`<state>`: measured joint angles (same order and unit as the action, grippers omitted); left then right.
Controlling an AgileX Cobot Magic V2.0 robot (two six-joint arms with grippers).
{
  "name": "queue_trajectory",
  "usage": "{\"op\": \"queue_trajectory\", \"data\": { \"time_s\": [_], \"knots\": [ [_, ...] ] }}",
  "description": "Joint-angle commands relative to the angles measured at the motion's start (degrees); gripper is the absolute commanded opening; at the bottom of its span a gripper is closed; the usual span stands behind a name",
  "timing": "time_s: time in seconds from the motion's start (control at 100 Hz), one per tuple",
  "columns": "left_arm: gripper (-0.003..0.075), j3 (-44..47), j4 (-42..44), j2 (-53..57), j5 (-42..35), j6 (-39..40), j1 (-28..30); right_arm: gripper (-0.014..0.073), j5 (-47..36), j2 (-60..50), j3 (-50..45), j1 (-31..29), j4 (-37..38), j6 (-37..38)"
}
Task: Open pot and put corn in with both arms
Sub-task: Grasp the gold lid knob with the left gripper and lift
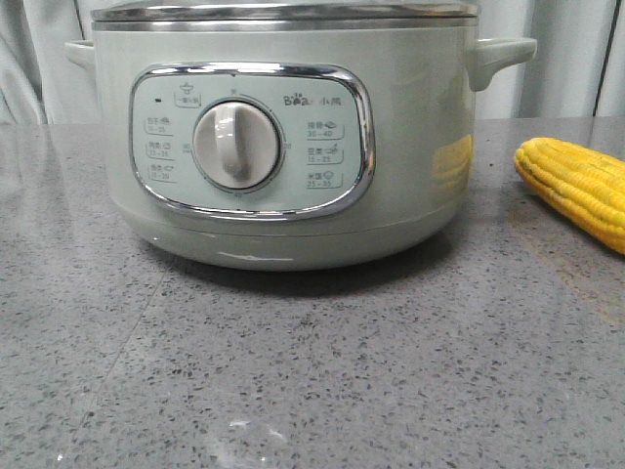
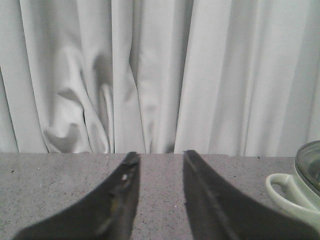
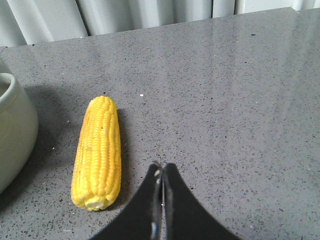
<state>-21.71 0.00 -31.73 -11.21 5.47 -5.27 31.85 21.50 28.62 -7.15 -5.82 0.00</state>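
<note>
Bare table [image 1: 293,371] surrounds the corn [image 3: 97,152], with only the pot [image 1: 283,147] nearby.

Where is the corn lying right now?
In the front view the corn lies on the grey table, right of the pot and apart from it, untouched by the right gripper.

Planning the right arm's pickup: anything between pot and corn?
Nothing; the front view shows bare counter between the pot and corn. Right wrist view agrees.

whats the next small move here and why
Probably swing the open left gripper toward the pot: its glass lid is on and its handle and the lid's edge show beside those fingers. The corn lies untouched beside the shut right gripper.
</note>
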Motion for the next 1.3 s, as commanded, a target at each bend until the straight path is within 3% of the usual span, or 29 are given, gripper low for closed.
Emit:
{"op": "queue_trajectory", "data": {
  "time_s": [0.0,0.09,0.23,0.54,0.75,0.96,1.29],
  "knots": [
    [0.0434,-2.22,0.65,-2.83,-8.55,-0.01,-0.44,-0.0064,-4.67,1.01,1.81,-0.31,-0.22,-0.44],
    [0.0526,-2.32,0.53,-5.57,-12.52,2.74,-0.44,-0.0064,-4.46,1.01,1.81,-0.31,-0.22,-0.44],
    [0.0526,-5.75,3.02,-10.07,-12.88,4.05,-3.4,-0.0064,-3.79,1.01,1.81,-0.31,-0.22,-0.44],
    [0.0525,-17.74,5.51,-24.08,-12.88,4.05,-22.5,-0.0064,-3.79,1.01,1.81,-0.31,-0.22,-0.44],
    [0.0525,-23.69,5.51,-34.06,-14.84,4.05,-31.11,-0.0064,-3.89,1.01,1.81,-0.31,-0.22,-0.44],
    [0.0525,-28.98,5.51,-41.64,-14.37,4.05,-34.47,-0.0064,-3.89,1.01,1.81,-0.31,-0.22,-0.44],
    [0.0525,-35.82,5.51,-48.35,-9.72,4.05,-34.76,-0.0064,-3.89,1.01,1.81,-0.31,-0.22,-0.44]
  ]
}}
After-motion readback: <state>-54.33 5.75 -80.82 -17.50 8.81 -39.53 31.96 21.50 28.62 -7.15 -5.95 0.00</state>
